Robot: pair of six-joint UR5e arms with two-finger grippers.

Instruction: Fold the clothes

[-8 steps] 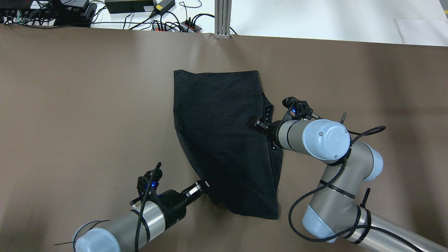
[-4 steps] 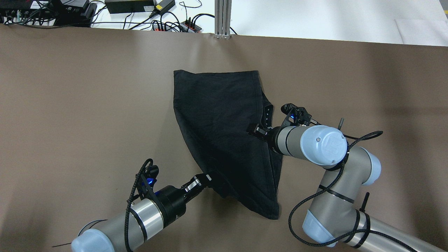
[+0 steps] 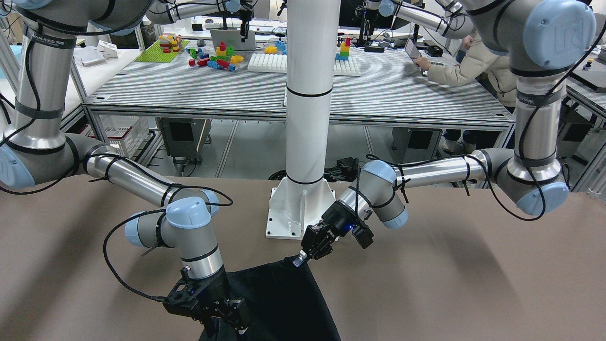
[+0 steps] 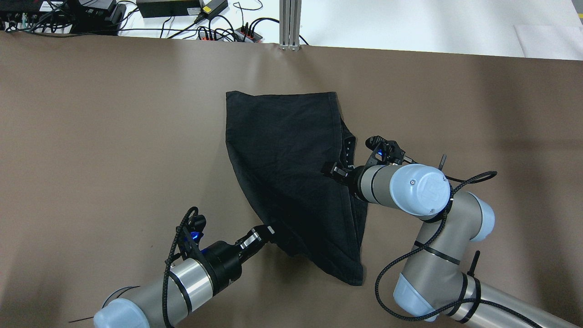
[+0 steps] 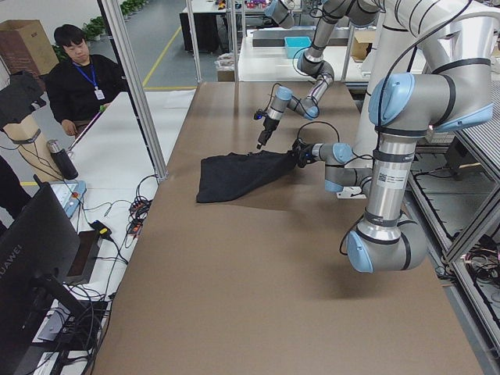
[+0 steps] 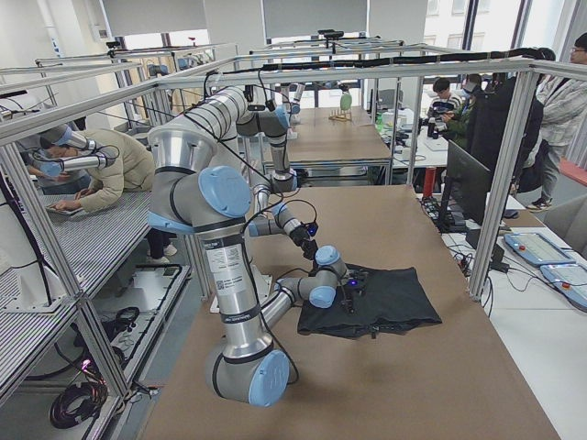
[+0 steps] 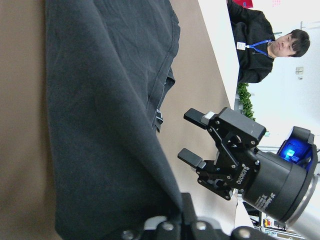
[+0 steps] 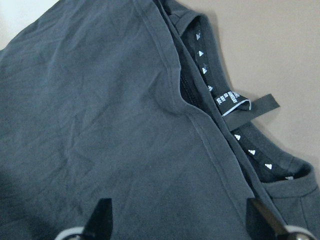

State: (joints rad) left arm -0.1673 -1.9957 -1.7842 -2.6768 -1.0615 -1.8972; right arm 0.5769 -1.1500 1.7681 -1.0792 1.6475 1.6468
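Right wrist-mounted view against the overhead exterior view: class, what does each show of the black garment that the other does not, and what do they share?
Only the right wrist-mounted view makes out, on the black garment, the label and the white triangles along the waistband, with the right tool open over the fabric. Only the overhead exterior view shows the garment's whole outline, the left tool shut on one corner, both arms, and the cables beyond the table's far edge. Both show the garment lying on the brown table.

left gripper (image 4: 270,228): holding a corner of the clothes (image 4: 291,173) up, still
right gripper (image 4: 329,169): staying still, open above the clothes
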